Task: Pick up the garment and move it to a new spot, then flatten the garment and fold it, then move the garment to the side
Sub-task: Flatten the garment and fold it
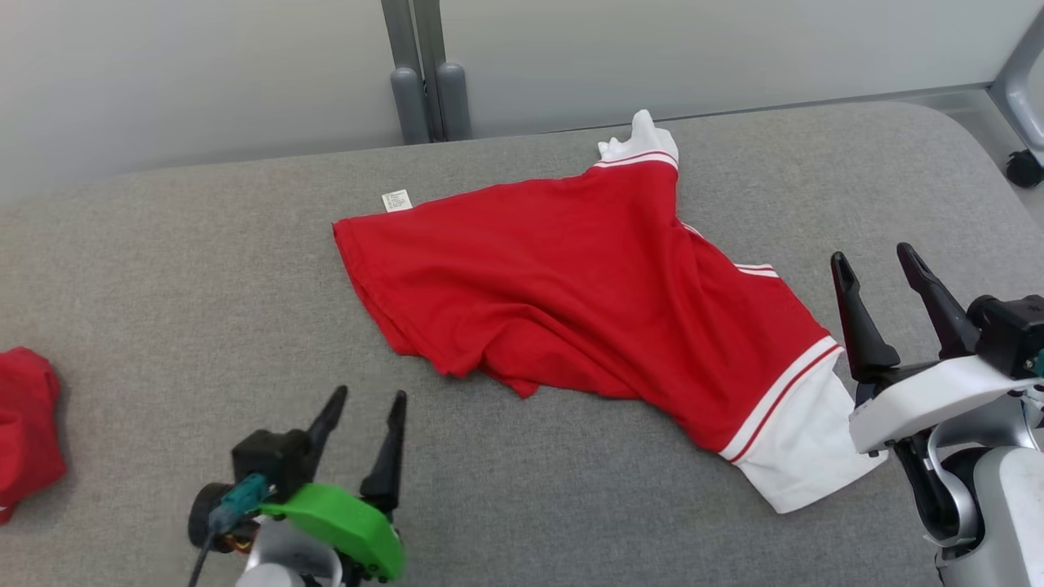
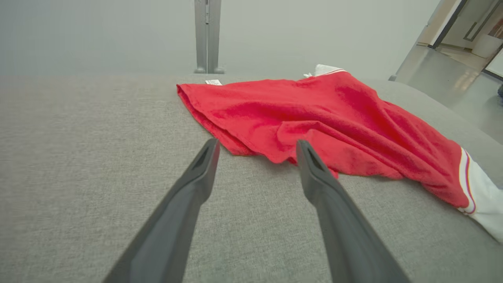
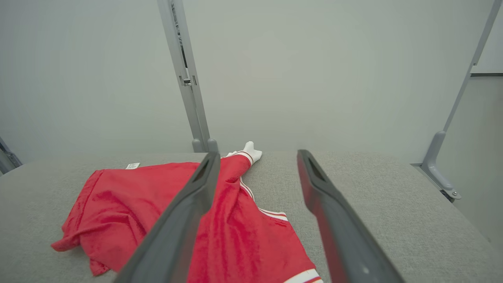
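Listing what I have on screen, item by item.

1. Red knit short-sleeved garment with white, red-striped sleeve ends (image 1: 571,310). It lies loose across the middle of the grey fabric-covered tabletop (image 1: 204,269), running from the far edge toward the near right corner. Nothing grips it. The near hem is doubled over and ridges cross the body, so I judge it set down but not yet flattened.
2. Small white care label (image 1: 396,200). It pokes out at the garment's far left corner, flat on the tabletop.
3. White sleeve end (image 1: 807,456). It sits toward the near right corner, just beside my right gripper, and is a likely place to grasp.
4. Left gripper, green-bodied with dark fingers (image 1: 369,395). The fingers are spread with nothing between them. It is at the near edge, aimed at the doubled hem, which is near but not touching, and I judge it placed to catch that hem.
5. Right gripper, white-bodied with dark fingers (image 1: 873,254). The fingers are likewise spread and empty, beside the garment's right end. With one gripper at each end, I could draw the cloth taut.
6. Second red cloth, bunched (image 1: 24,424). It lies at the left edge, well apart from the garment, and I take it for a separate piece.
7. Pair of grey metal posts (image 1: 428,90). They stand beyond the far edge.
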### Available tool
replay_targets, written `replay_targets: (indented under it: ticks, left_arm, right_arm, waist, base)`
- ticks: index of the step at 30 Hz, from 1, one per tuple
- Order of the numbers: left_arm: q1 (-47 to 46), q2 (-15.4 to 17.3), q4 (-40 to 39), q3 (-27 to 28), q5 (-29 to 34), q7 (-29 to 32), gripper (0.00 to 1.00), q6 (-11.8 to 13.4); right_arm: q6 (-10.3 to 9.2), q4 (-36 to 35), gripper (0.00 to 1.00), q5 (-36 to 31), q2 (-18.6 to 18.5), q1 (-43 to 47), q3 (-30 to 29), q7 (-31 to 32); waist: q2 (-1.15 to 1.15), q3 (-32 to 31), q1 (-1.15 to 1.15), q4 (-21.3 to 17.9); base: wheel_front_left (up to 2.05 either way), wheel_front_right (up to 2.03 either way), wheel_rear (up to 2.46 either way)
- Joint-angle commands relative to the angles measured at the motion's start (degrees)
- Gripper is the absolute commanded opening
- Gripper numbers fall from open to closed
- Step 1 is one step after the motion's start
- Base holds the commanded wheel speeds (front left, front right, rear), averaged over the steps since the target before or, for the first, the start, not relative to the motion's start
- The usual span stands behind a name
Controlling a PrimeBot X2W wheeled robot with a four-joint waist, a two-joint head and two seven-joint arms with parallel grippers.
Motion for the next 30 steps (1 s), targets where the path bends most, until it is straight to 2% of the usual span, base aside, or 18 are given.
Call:
replay_targets:
  ticks: [1, 5, 10, 15, 26, 27, 28, 29, 30]
  left_arm:
    - [-1.6, -0.3, 0.1, -1.8, -1.4, 2.8, 1.0, -0.2]
    - [-4.1, 0.0, 0.6, -7.3, -5.6, 11.4, 1.0, -0.3]
    - [-8.3, 0.8, 3.6, -12.5, -10.9, 19.3, 1.0, -0.3]
    - [-12.3, 1.2, 7.2, -14.5, -13.3, 21.4, 1.0, -0.3]
    - [-18.7, 0.5, 16.1, -13.8, -16.9, 21.7, 1.0, 0.1]
    - [-19.0, 0.5, 16.6, -13.8, -16.9, 21.7, 0.9, 0.1]
    - [-19.2, 0.5, 17.3, -13.9, -16.9, 21.8, 0.73, 0.1]
    - [-19.4, 0.4, 17.7, -14.0, -16.9, 21.7, 0.48, 0.1]
    - [-19.7, 0.3, 18.1, -14.0, -17.1, 21.5, 0.39, 0.1]
  right_arm:
    - [-0.02, 0.8, 1.0, -0.8, 0.2, -0.6, -0.4, -1.0]
    - [-0.02, 2.5, 1.0, -1.0, 0.8, -2.0, -0.3, -2.6]
    - [-0.02, 4.6, 1.0, -0.7, 1.2, -3.6, 0.5, -3.6]
    - [-0.02, 6.4, 1.0, 0.0, 1.4, -5.0, 1.0, -4.8]
    - [-0.02, 9.1, 1.0, 0.1, 1.7, -6.6, 1.8, -5.9]
    - [-0.02, 9.2, 1.0, 0.0, 1.7, -6.6, 1.8, -6.1]
    - [-0.02, 9.4, 1.0, 0.0, 1.8, -6.7, 1.9, -6.1]
    - [-0.02, 9.5, 1.0, 0.0, 1.8, -6.8, 2.0, -6.1]
    - [-0.02, 9.6, 1.0, -0.1, 1.8, -6.8, 1.9, -6.2]
  waist:
    - [0.0, 1.1, 0.0, -0.9]
    - [0.0, 3.3, 0.0, -2.4]
    - [0.0, 5.9, 0.0, -4.6]
    - [0.0, 7.9, 0.0, -6.6]
    - [0.0, 9.4, 0.0, -8.8]
    - [0.0, 9.5, 0.0, -8.9]
    - [0.0, 9.5, 0.0, -9.0]
    - [0.0, 9.5, 0.0, -9.0]
    - [0.0, 9.5, 0.0, -9.0]
  base:
    - [0.0, 0.0, 0.0]
    - [0.0, 0.0, 0.0]
    - [0.0, 0.0, 0.0]
    - [0.0, 0.0, 0.0]
    - [0.0, 0.0, 0.0]
    - [0.0, 0.0, 0.0]
    - [0.0, 0.0, 0.0]
    - [0.0, 0.0, 0.0]
    - [0.0, 0.0, 0.0]
